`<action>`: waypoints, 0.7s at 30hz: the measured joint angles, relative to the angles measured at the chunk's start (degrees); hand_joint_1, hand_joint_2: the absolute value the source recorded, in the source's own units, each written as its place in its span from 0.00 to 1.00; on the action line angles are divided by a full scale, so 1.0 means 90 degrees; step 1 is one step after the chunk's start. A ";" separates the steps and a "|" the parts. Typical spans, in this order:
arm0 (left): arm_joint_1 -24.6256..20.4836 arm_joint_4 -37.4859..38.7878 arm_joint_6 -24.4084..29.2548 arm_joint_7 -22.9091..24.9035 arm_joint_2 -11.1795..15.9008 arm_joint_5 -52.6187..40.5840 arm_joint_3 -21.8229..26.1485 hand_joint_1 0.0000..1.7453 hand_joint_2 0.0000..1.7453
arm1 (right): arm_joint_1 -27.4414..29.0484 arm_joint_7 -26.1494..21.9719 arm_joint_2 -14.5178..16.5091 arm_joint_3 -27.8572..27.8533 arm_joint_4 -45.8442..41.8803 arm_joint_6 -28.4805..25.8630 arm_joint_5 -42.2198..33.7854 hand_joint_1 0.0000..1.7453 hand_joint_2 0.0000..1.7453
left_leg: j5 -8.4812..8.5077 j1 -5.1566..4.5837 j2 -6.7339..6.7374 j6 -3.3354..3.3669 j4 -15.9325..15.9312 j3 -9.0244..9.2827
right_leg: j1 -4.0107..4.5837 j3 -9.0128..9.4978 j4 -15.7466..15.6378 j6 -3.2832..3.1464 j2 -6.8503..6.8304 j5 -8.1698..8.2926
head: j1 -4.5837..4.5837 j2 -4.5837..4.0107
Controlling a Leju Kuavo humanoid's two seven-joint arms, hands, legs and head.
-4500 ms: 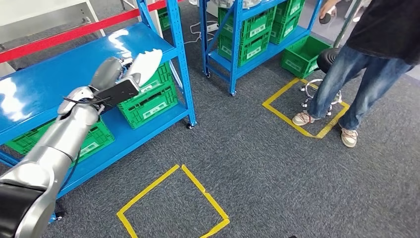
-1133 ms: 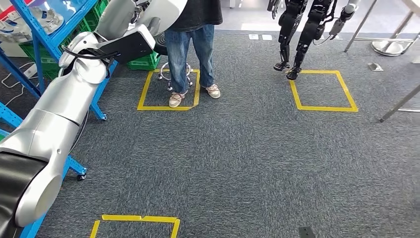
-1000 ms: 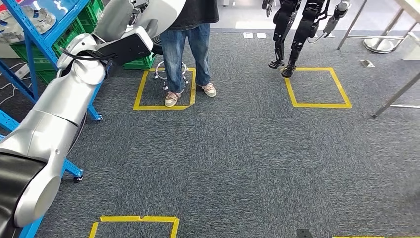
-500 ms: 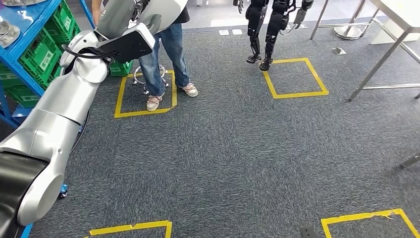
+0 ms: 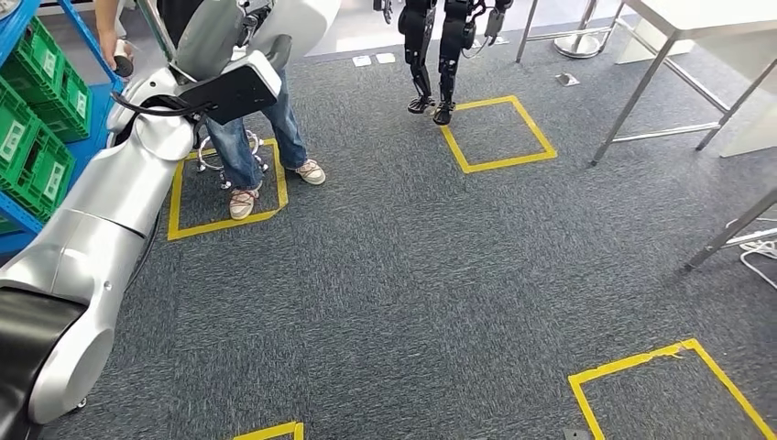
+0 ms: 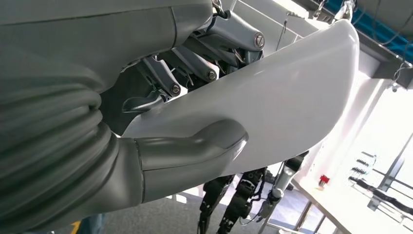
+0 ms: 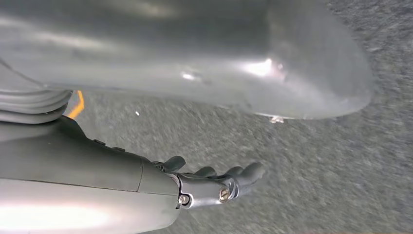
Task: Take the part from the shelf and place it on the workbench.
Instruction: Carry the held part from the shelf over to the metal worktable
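While the left hand (image 6: 195,122) has the white part (image 6: 272,92) clamped between its thumb and the dark fingers, held up high in front of the robot, I'd say the pickup half is done: the part is off the shelf (image 5: 37,119) and the drop-off is what's left. The tabletop (image 5: 705,14) sits far off at the upper right in the head view, well apart from the part, so my guess is there's walking to do before any placing. The right hand (image 7: 214,183) hangs over the carpet with nothing in it, fingers lightly curled but apart. Counting stuff: one part, one person (image 5: 252,128) standing in a yellow square, one other dark robot (image 5: 440,46) further back, and four taped yellow squares on the floor, two only partly in frame.
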 joint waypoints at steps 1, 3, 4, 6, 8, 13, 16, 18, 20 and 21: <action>-0.0005 -0.0007 0.0002 -0.0004 -0.0017 0.0000 0.0000 1.00 1.00 | 0.0012 -0.0001 -0.0004 -0.0016 0.0000 0.0000 -0.0001 0.00 0.00 | 0.0021 0.0005 0.0069 0.0048 -0.0035 0.0017 | 0.0011 -0.0057 0.0105 0.0025 -0.0129 -0.0070 | 0.0012 0.0000; -0.0014 -0.0013 0.0004 -0.0007 -0.0036 -0.0001 0.0000 1.00 1.00 | 0.0007 -0.0002 -0.0013 -0.0033 0.0000 0.0000 -0.0001 0.00 0.00 | 0.0042 -0.0004 0.0203 0.0115 -0.0075 0.0036 | 0.0030 -0.0338 0.0701 0.0058 -0.0447 -0.0396 | 0.0039 0.0000; -0.0012 -0.0008 0.0004 -0.0010 -0.0043 -0.0002 0.0000 1.00 1.00 | -0.0005 -0.0002 -0.0016 -0.0035 0.0000 0.0001 0.0000 0.00 0.00 | 0.0039 -0.0014 0.0273 0.0134 -0.0074 0.0034 | 0.0029 -0.0545 0.1134 0.0073 -0.0519 -0.0594 | 0.0049 0.0000; 0.0007 0.0012 0.0003 -0.0015 -0.0058 -0.0006 0.0000 1.00 1.00 | -0.0011 0.0003 -0.0016 -0.0037 0.0000 0.0006 0.0004 0.00 0.00 | 0.0030 -0.0028 0.0406 0.0146 -0.0066 0.0030 | 0.0020 -0.0806 0.1698 0.0090 -0.0549 -0.0755 | 0.0054 0.0000; 0.0010 0.0025 0.0002 -0.0024 -0.0075 -0.0011 0.0000 1.00 1.00 | -0.0005 0.0008 -0.0016 -0.0040 0.0000 0.0010 0.0013 0.00 0.00 | 0.0008 -0.0033 0.0531 0.0137 -0.0041 0.0030 | 0.0014 -0.0600 0.1340 0.0091 -0.0600 -0.0498 | 0.0059 0.0000; -0.0039 0.0032 0.0002 -0.0052 -0.0087 -0.0022 -0.0001 1.00 1.00 | -0.0018 0.0014 -0.0016 -0.0042 0.0000 0.0011 0.0040 0.00 0.00 | -0.0073 -0.0093 0.0748 0.0005 0.0034 0.0017 | 0.0092 0.0087 0.0041 -0.0045 -0.0833 -0.0114 | 0.0050 0.0000; -0.0048 0.0036 0.0002 -0.0061 -0.0117 -0.0021 -0.0002 1.00 1.00 | -0.0006 0.0013 -0.0019 -0.0042 0.0000 0.0006 0.0040 0.00 0.00 | -0.0171 -0.0064 0.0688 -0.0094 0.0132 -0.0013 | 0.0069 0.0092 -0.0001 -0.0152 -0.0695 -0.0072 | 0.0033 0.0000; -0.0057 0.0044 0.0002 -0.0070 -0.0106 -0.0020 -0.0002 1.00 1.00 | -0.0011 0.0008 -0.0019 -0.0042 -0.0001 0.0005 0.0040 0.00 0.00 | -0.0482 -0.0039 0.0452 -0.0153 0.0674 -0.0262 | 0.0045 0.0109 -0.0026 -0.0213 -0.0615 -0.0055 | 0.0008 0.0000; -0.0040 0.0072 0.0002 -0.0074 -0.0100 -0.0020 -0.0002 1.00 1.00 | -0.0020 0.0002 -0.0019 -0.0042 -0.0001 0.0005 0.0042 0.00 0.00 | -0.0819 -0.0033 0.0341 -0.0177 0.1500 -0.0660 | 0.0044 0.0108 -0.0021 -0.0239 -0.0518 -0.0056 | -0.0007 0.0000; -0.0022 0.0090 0.0002 -0.0075 -0.0098 -0.0021 -0.0002 1.00 1.00 | -0.0018 -0.0001 -0.0019 -0.0042 0.0000 0.0005 0.0046 0.00 0.00 | -0.0861 -0.0029 0.0331 -0.0180 0.1755 -0.0793 | 0.0044 0.0107 -0.0016 -0.0241 -0.0458 -0.0057 | -0.0008 0.0000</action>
